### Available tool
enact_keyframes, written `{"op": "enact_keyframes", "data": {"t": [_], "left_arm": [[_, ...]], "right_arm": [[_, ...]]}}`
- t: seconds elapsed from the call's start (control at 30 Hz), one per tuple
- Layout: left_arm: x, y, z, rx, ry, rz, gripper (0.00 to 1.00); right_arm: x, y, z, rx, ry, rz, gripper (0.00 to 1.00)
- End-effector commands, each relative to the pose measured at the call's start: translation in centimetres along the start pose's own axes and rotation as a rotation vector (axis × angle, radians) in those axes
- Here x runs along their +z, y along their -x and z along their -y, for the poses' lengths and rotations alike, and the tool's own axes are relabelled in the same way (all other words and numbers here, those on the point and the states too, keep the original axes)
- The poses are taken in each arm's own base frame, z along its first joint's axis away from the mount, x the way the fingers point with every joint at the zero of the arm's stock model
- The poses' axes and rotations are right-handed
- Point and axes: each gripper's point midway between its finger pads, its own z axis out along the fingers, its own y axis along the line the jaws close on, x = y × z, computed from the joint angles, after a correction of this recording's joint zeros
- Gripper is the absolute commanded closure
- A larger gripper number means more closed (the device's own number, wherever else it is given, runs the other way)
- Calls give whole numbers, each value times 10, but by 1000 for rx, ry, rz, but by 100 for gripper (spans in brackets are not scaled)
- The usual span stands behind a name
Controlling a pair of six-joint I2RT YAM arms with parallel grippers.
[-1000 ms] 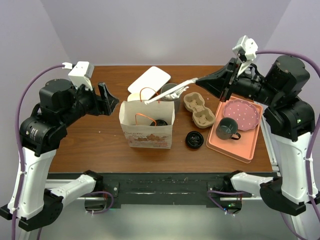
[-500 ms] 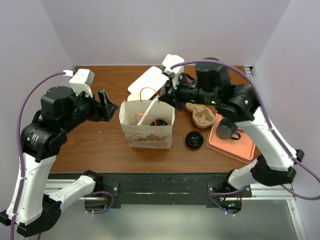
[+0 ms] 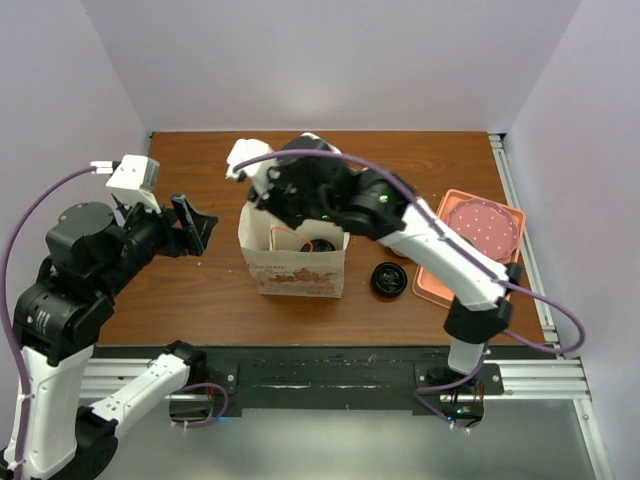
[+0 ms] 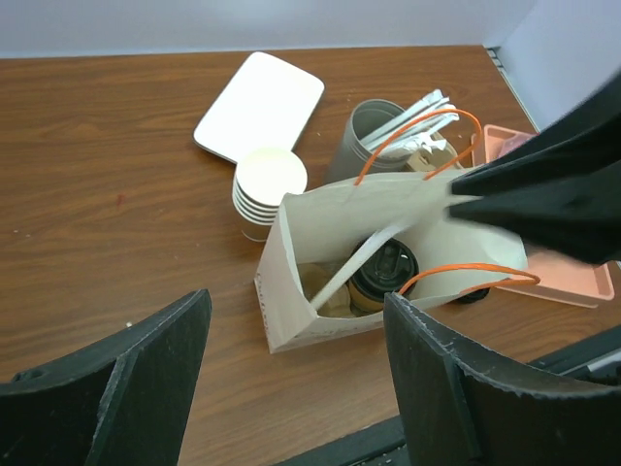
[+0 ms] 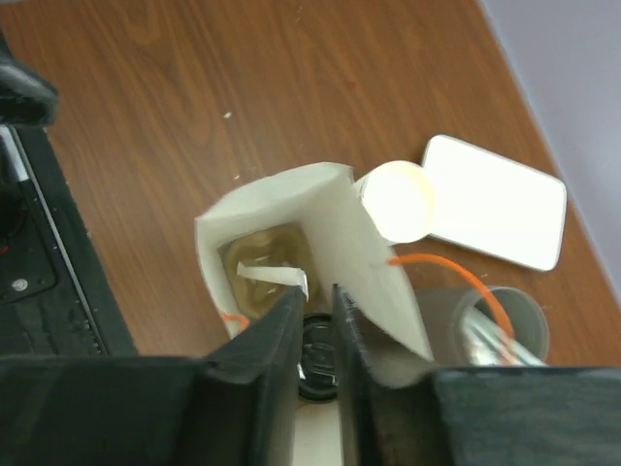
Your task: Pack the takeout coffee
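Right hand [image 5: 317, 296] above paper bag [image 5: 361, 254] — wrapped straw [image 4: 385, 275].

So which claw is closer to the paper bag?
Right. The right claw hangs over the paper bag's open top. The left claw is off to the bag's left side, not touching it.

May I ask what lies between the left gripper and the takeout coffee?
Bare table, then the wall of the paper bag; the takeout coffee sits inside it, as the left wrist view shows.
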Motion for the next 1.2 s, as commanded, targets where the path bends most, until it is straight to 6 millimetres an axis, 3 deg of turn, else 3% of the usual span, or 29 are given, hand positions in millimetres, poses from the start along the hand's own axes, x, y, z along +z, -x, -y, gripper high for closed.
{"op": "enact_keyframes", "data": {"t": [0.0,0.03,0.1,0.2,0.27,0.3,0.33,0.4,0.47,0.53,0.57,0.6,0.67,0.7,0.77,1.0,1.17], "left_arm": [[-2,8,-8,32,36,60,23],[-4,8,-8,35,30,66,23],[-3,7,-7,35,26,65,23],[-3,10,-4,39,11,81,23],[-3,16,-1,43,-4,101,23],[-2,20,2,46,-19,113,23],[-3,23,4,47,-29,122,23],[-2,30,12,56,-68,141,22],[-3,35,20,65,-111,162,22],[-4,41,34,74,-186,187,21],[-5,43,39,77,-216,195,20],[-6,46,49,83,-272,206,20],[-4,44,58,84,-321,197,12],[-3,42,65,84,-365,186,7],[-1,36,73,78,-413,158,3],[-1,23,69,2,-400,151,0],[-4,19,58,-26,-341,162,0]], "right_arm": [[17,7,-13,0,-38,-14,67],[13,16,-12,24,-39,14,56],[8,23,-11,69,-47,40,48],[-6,30,1,139,-107,81,27],[-25,36,8,219,-140,130,1],[-26,30,13,252,-182,120,1],[-45,38,20,338,-206,175,1],[-56,34,28,413,-253,192,1],[-81,41,35,540,-269,263,1],[-87,35,38,668,-304,283,1],[-106,36,44,726,-316,323,1],[-105,26,45,765,-338,309,1],[-129,21,52,883,-360,362,1],[-125,9,49,884,-367,340,1],[-134,4,52,902,-381,361,1],[-177,-35,65,1002,-461,396,1],[-179,-54,61,1007,-475,355,1]]}}
